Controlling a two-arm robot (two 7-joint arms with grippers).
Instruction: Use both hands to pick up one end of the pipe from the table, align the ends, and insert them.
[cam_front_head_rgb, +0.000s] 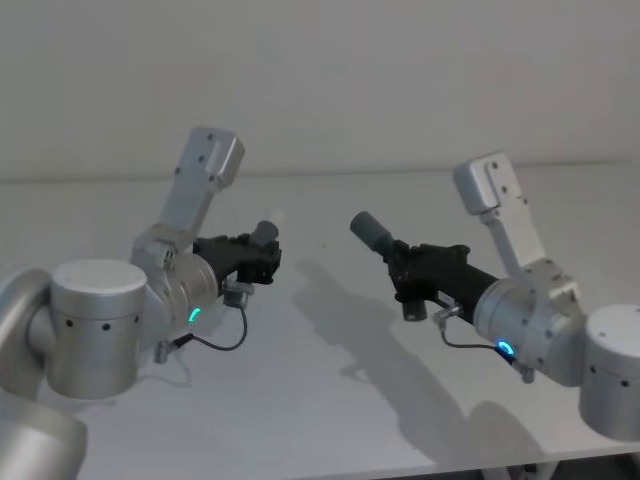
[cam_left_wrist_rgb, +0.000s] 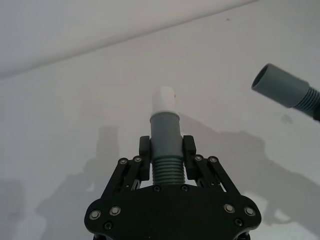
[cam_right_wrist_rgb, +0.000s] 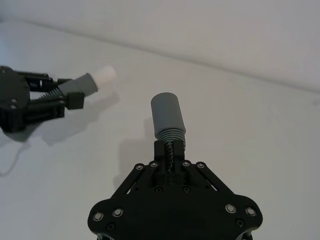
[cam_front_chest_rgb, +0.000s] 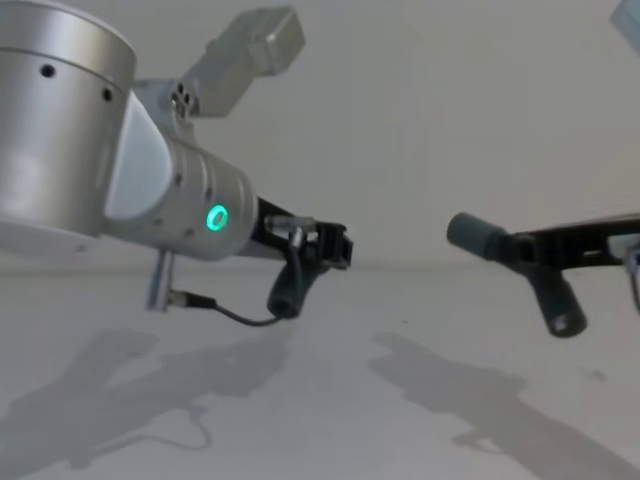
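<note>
Two hose pieces are held up off the table (cam_front_head_rgb: 330, 400), one per arm. We see the left gripper (cam_left_wrist_rgb: 166, 150) with its fingers (cam_left_wrist_rgb: 188, 150) clenched on the corrugated part of the spigot piece (cam_left_wrist_rgb: 165, 132), whose white tip (cam_left_wrist_rgb: 164, 99) points forward. The right gripper (cam_right_wrist_rgb: 170, 150) is clamped on the socket piece (cam_right_wrist_rgb: 170, 134) just behind its grey cuff (cam_right_wrist_rgb: 166, 111). The two ends face each other with a gap between them.

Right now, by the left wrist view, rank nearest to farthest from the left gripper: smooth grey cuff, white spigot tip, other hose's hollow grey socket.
1. Smooth grey cuff, just beyond the left gripper's jaws.
2. White spigot tip, capping that cuff.
3. Hollow grey socket, across the gap, robot's right.
</note>
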